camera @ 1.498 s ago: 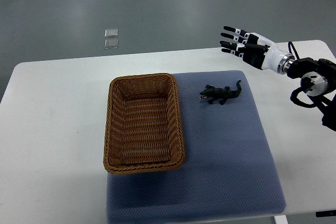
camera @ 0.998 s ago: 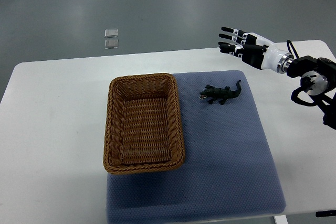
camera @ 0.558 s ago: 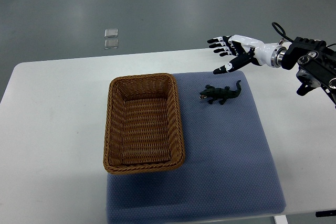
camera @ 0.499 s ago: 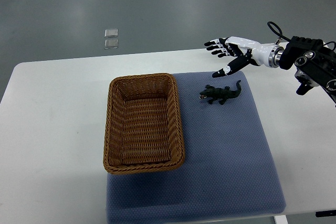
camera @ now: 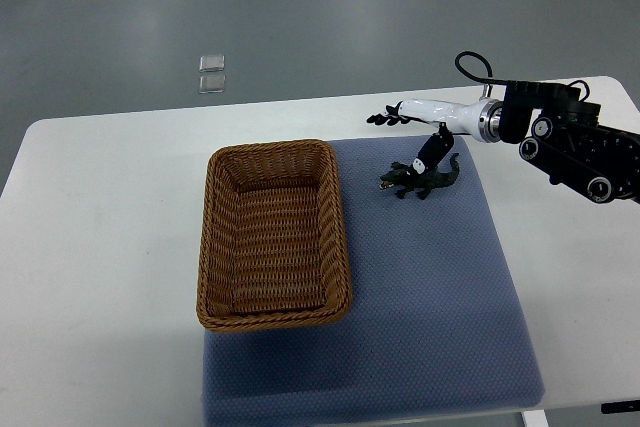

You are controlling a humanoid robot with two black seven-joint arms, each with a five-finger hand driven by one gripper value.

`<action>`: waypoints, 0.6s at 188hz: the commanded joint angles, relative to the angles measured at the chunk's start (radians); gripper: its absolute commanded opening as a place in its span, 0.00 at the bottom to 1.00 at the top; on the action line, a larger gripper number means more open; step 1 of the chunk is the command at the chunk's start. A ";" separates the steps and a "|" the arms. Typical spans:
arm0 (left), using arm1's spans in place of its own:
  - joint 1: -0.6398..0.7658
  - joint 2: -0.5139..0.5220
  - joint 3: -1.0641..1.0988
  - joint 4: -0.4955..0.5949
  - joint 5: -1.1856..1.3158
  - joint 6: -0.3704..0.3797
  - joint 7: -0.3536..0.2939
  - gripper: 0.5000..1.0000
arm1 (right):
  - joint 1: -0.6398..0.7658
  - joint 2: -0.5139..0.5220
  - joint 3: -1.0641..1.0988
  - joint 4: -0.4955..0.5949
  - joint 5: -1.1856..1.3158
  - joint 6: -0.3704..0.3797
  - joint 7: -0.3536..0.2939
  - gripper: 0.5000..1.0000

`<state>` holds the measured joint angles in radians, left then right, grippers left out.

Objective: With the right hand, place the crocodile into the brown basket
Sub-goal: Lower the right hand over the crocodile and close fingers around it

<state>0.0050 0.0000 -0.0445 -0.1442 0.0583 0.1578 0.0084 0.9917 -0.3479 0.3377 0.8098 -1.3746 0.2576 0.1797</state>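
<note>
A white counter [camera: 110, 247] carries a blue mat [camera: 430, 287]. On the mat, a small dark green toy crocodile [camera: 420, 179] lies just to the right of a brown basket [camera: 272, 235], apart from the basket's right wall. The crocodile's long axis runs roughly left to right with a slight tilt, tail raised toward the upper right, head toward the basket.

The right hand [camera: 412, 127] reaches in from the right edge of the view, palm turned down, fingers spread wide and holding nothing. Its fingertips [camera: 378, 118] point left, past the toy, while the thumb [camera: 428, 153] hangs down just over the crocodile's back; I cannot tell if it touches. The toy sits directly below and slightly toward the robot from the palm. No left hand is in view, so the right hand is the only one near.

Compared with a second and a half ago, the hand has moved a little left and down, rotated from an upright open palm to a downward one, and come to hover over the toy. The crocodile and basket have not shifted.
</note>
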 commanded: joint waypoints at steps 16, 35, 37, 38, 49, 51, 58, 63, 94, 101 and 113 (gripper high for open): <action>0.001 0.000 0.000 0.000 0.000 0.000 0.001 1.00 | 0.002 0.006 -0.117 -0.001 -0.017 -0.087 -0.003 0.86; 0.000 0.000 0.000 0.000 0.000 0.000 0.001 1.00 | -0.004 0.006 -0.123 -0.011 -0.017 -0.100 -0.005 0.86; 0.000 0.000 0.000 0.000 0.000 0.000 -0.001 1.00 | -0.004 0.006 -0.123 -0.011 -0.018 -0.100 -0.006 0.86; 0.000 0.000 0.000 0.000 0.000 0.000 -0.001 1.00 | -0.004 0.006 -0.123 -0.012 -0.018 -0.101 -0.006 0.86; 0.000 0.000 0.000 0.000 0.000 0.000 0.001 1.00 | -0.004 0.006 -0.126 -0.026 -0.018 -0.104 -0.008 0.86; 0.000 0.000 0.000 0.000 0.000 0.000 0.001 1.00 | -0.004 0.006 -0.127 -0.030 -0.018 -0.106 -0.008 0.86; 0.000 0.000 0.000 0.000 0.000 0.000 0.001 1.00 | -0.002 0.006 -0.132 -0.044 -0.018 -0.109 -0.012 0.86; 0.000 0.000 0.000 0.000 0.000 0.000 0.001 1.00 | -0.001 0.007 -0.134 -0.058 -0.018 -0.109 -0.016 0.86; 0.000 0.000 0.000 0.000 0.000 0.000 0.001 1.00 | 0.001 0.023 -0.137 -0.086 -0.018 -0.107 -0.046 0.85; 0.001 0.000 0.000 0.000 0.000 0.000 0.001 1.00 | 0.001 0.024 -0.137 -0.086 -0.018 -0.107 -0.052 0.85; 0.000 0.000 0.000 0.000 0.000 0.000 -0.001 1.00 | 0.002 0.024 -0.137 -0.086 -0.018 -0.107 -0.055 0.85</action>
<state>0.0050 0.0000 -0.0445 -0.1442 0.0583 0.1578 0.0087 0.9920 -0.3262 0.2012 0.7256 -1.3928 0.1503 0.1344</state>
